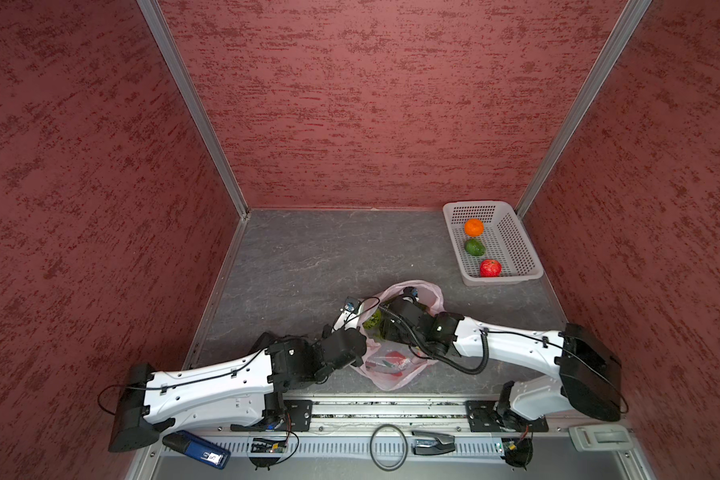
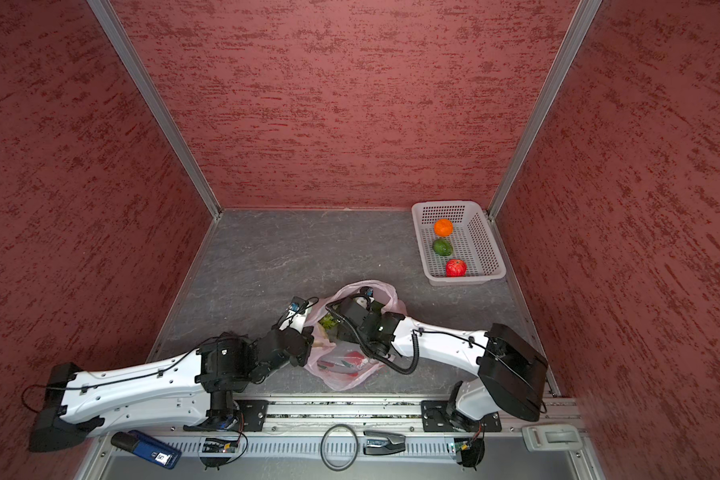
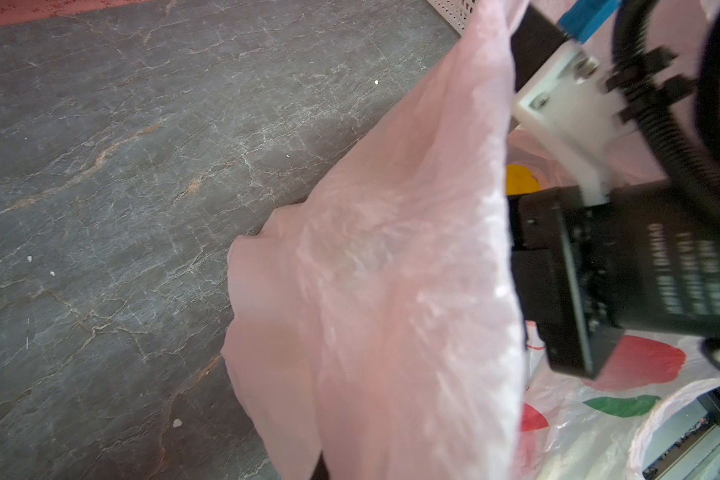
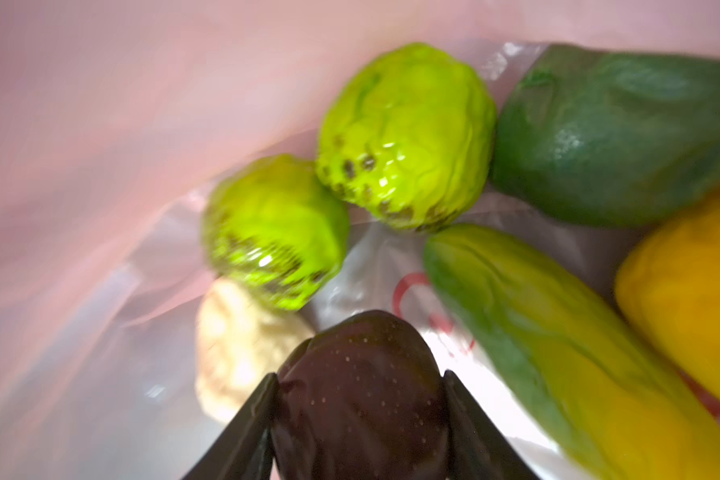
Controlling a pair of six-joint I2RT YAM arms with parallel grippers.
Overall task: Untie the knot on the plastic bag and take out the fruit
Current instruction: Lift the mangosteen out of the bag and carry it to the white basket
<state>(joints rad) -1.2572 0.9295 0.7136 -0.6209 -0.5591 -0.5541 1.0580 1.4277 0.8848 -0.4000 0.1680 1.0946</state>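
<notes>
A thin translucent pink plastic bag (image 1: 391, 376) (image 2: 341, 376) with red round prints is seen lying on the grey stone-patterned bench (image 1: 308, 257), close to the middle of its near edge, with its mouth stood open toward the far side. The left gripper (image 1: 362, 332) is placed at the bag's left rim; its fingers are hidden by film but are pressed together on it, and a sheet of pink film is drawn up from the bench there. The right gripper (image 4: 360, 376) is reached down into the open mouth, and its two black fingers are closed against either side of a dark brown speckled fruit (image 4: 358, 419).

Deeper inside the bag lie a beige lumpy piece (image 4: 238, 353), two bright green bumpy fruits (image 4: 275, 232) (image 4: 408, 137), a long green-yellow fruit (image 4: 558, 345), a yellow fruit (image 4: 691, 299) and a dark green fruit (image 4: 616, 137).

In the far right corner a white perforated plastic basket (image 1: 528, 249) (image 2: 491, 249) is set, well apart from the bag. In it a round orange fruit (image 1: 474, 227), a dark green oval fruit (image 1: 474, 247) and a red fruit (image 1: 490, 268) are lined up.
</notes>
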